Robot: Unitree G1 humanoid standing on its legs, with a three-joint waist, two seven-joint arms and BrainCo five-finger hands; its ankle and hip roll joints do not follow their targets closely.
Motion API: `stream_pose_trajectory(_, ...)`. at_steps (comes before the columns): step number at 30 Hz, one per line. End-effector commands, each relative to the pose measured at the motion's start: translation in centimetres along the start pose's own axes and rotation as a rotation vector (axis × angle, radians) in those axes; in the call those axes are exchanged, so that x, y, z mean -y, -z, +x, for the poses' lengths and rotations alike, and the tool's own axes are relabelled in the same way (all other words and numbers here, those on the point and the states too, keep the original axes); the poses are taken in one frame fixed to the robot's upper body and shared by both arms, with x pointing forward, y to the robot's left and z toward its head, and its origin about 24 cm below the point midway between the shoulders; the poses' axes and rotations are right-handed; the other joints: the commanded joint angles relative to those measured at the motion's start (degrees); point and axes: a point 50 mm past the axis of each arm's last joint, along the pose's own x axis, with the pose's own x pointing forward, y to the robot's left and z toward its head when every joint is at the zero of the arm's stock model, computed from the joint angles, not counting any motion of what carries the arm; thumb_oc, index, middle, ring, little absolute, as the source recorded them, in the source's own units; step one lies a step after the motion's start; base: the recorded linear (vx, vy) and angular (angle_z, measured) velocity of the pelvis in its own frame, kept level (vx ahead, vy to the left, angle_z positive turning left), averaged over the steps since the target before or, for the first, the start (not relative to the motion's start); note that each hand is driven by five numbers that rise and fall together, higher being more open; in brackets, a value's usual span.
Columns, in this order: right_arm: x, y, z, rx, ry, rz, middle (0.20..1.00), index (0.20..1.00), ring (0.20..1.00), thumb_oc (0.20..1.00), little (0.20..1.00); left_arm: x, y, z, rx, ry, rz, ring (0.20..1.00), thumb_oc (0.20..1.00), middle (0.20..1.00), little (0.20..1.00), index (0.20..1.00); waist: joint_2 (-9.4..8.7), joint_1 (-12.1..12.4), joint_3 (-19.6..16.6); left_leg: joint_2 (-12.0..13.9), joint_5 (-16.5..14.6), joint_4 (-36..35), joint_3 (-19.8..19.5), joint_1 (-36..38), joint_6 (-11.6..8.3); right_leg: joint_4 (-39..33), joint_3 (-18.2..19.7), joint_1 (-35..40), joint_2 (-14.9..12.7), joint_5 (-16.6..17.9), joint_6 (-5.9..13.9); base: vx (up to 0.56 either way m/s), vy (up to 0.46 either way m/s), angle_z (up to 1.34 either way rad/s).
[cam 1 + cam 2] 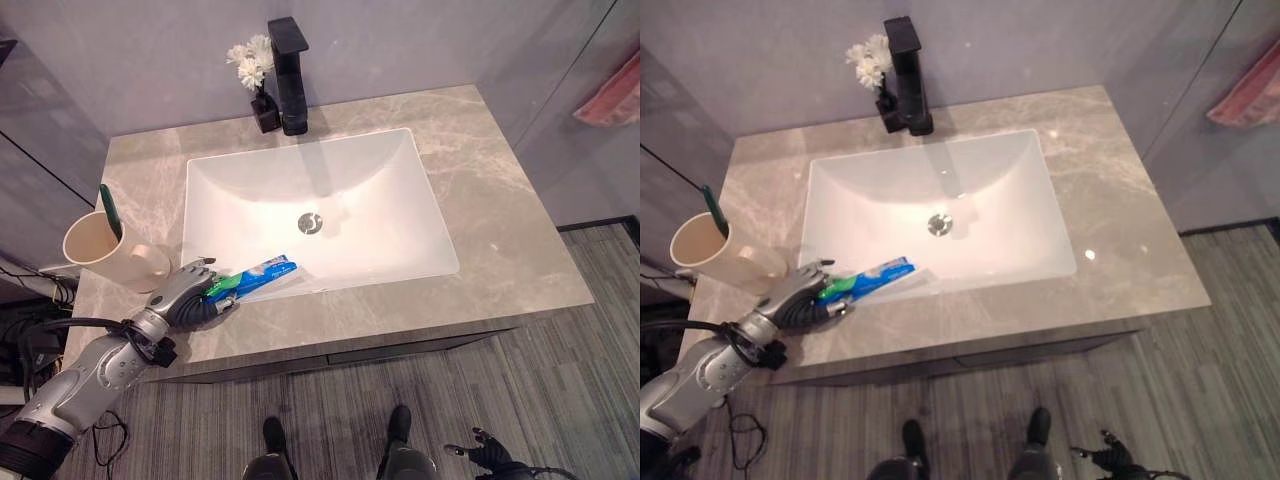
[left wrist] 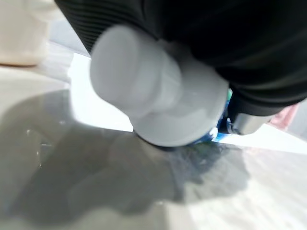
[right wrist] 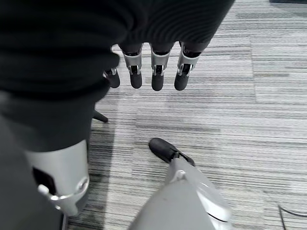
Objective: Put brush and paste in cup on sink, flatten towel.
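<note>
Left eye view: grey marble counter (image 1: 500,210) with a white rectangular basin (image 1: 330,190) sunk in it, seen from above.
Left hand: the left hand (image 1: 188,297) is down on the counter's front-left edge, fingers curled round the cap end of the blue, green and white toothpaste tube (image 1: 255,277) — it has hold of it!
Toothpaste tube: lying flat, near end in the hand, far end poking over the basin's front rim.
Left wrist view: the tube's white round cap (image 2: 153,105) looms right up against the dark ribbed cover, a sliver of blue and green tube below it, pressed to the marble.
Cup: cream mug (image 1: 105,252) standing upright on the counter's left side, just beyond the left hand.
Brush: green-handled toothbrush (image 1: 110,210) already standing tilted in the mug.
Right hand: the right hand (image 3: 153,72) hangs low over the striped grey floor (image 3: 240,105), fingers relaxed and pointing down, holding nothing.
Back of counter: black square tap (image 1: 290,75), with a small dark vase of white flowers (image 1: 255,85) just beside it.
Towel: pink cloth (image 1: 612,95) hanging at the far right, well apart from the sink.
</note>
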Motion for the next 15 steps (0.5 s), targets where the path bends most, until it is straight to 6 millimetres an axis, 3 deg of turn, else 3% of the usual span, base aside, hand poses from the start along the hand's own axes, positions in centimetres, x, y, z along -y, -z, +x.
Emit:
stream_pose_trajectory(1, 1.5, 0.8, -0.1, -0.033, 0.090, 0.153, 1.000, 1.000, 1.000, 1.000, 1.000, 4.8, -1.2, -1.3, 0.030, 0.152, -0.037, 0.200, 0.200, 0.200, 0.200, 0.200, -0.97, -1.4, -1.8, -1.3, -1.6, 0.2, -0.4, 1.3, 2.03, 2.0, 1.0, 4.7, -0.6, -4.2, 3.50, 0.04, -0.013, -0.03)
stream_pose_trajectory(3, 1.7, 1.6, -0.3, -0.063, 0.105, 0.215, 1.000, 1.000, 1.000, 1.000, 1.000, 4.5, -1.2, -1.0, 0.032, 0.132, -0.027, 0.200, 0.200, 0.200, 0.200, 0.200, -1.19, -1.5, -3.0, -1.3, -1.6, 0.2, -0.4, 1.6, 2.07, 1.9, 1.0, 5.1, -0.4, -4.2, 3.34, 0.00, 0.000, 0.00)
stream_pose_trajectory(8, 5.5, 4.2, -1.3, -0.150, 0.311, 0.586, 1.000, 1.000, 1.000, 1.000, 1.000, 1.1, -1.6, 0.6, 0.077, -0.027, 0.060, 0.200, 0.200, 0.200, 0.200, 0.200, -2.02, -2.0, -5.6, -1.0, -2.1, 0.2, -0.8, 2.9, 1.79, 1.5, 0.5, 6.9, 0.0, -4.7, 3.24, -0.01, -0.006, 0.00)
stream_pose_trajectory(9, 8.6, 4.3, -1.9, -0.119, 0.447, 0.704, 1.000, 1.000, 1.000, 1.000, 1.000, -0.7, -2.1, 1.3, 0.108, -0.121, 0.095, 0.200, 0.200, 0.200, 0.200, 0.200, -2.40, -2.3, -6.5, -0.8, -2.1, 0.2, -1.0, 3.0, 1.64, 1.3, 0.3, 7.2, 0.1, -4.7, 3.27, 0.00, 0.000, 0.00)
stream_pose_trajectory(10, 8.6, 4.3, -1.9, -0.119, 0.447, 0.705, 1.000, 1.000, 1.000, 1.000, 1.000, -0.7, -2.1, 1.4, 0.108, -0.121, 0.095, 0.200, 0.200, 0.200, 0.200, 0.200, -2.38, -2.3, -6.5, -0.8, -2.1, 0.2, -1.0, 2.9, 1.65, 1.3, 0.3, 7.1, 0.1, -4.6, 3.26, 0.00, 0.000, 0.00)
stream_pose_trajectory(11, 10.5, 3.8, -2.2, -0.080, 0.525, 0.730, 1.000, 1.000, 1.000, 1.000, 1.000, -2.1, -2.5, 1.7, 0.131, -0.184, 0.122, 0.200, 0.200, 0.200, 0.200, 0.200, -2.66, -2.5, -7.1, -0.7, -2.4, 0.2, -1.0, 3.2, 1.49, 1.2, 0.2, 7.5, 0.2, -4.9, 3.40, 0.00, 0.000, 0.00)
stream_pose_trajectory(12, 12.2, 3.1, -2.6, -0.070, 0.619, 0.647, 1.000, 1.000, 1.000, 1.000, 1.000, -3.4, -3.0, 2.1, 0.152, -0.261, 0.145, 0.200, 0.200, 0.200, 0.200, 0.200, -2.69, -2.6, -7.5, -0.6, -2.1, 0.2, -1.2, 3.0, 1.51, 1.2, 0.0, 7.4, 0.2, -4.6, 3.34, 0.00, 0.000, 0.00)
stream_pose_trajectory(13, 14.4, -0.6, -2.8, 0.084, 0.678, 0.466, 1.000, 1.000, 1.000, 1.000, 1.000, -4.2, -3.1, 2.2, 0.160, -0.312, 0.162, 0.200, 0.200, 0.200, 0.200, 0.200, -2.68, -2.8, -7.7, -0.6, -2.3, 0.2, -1.1, 3.3, 1.46, 1.2, 0.2, 7.6, 0.2, -4.8, 3.43, 0.00, 0.000, 0.00)
stream_pose_trajectory(14, 16.2, -6.8, -4.3, 0.387, 0.728, 0.373, 1.000, 1.000, 1.000, 1.000, 1.000, -5.5, -3.6, 2.2, 0.172, -0.422, 0.190, 0.200, 0.200, 0.200, 0.200, 0.200, -2.68, -4.0, -8.0, -0.7, -2.0, 0.2, -0.8, 3.3, 1.51, 1.3, 0.7, 7.2, 0.1, -4.3, 3.36, 0.00, 0.000, 0.00)
stream_pose_trajectory(15, 17.1, -10.2, -6.4, 0.594, 0.782, 0.370, 1.000, 1.000, 1.000, 1.000, 1.000, -6.1, -3.9, 2.1, 0.178, -0.491, 0.187, 0.200, 0.200, 0.200, 0.200, 0.200, -2.70, -4.8, -8.2, -0.7, -2.3, 0.2, -0.7, 3.5, 1.47, 1.3, 1.0, 7.2, 0.1, -4.5, 3.42, -0.01, 0.031, -0.04)
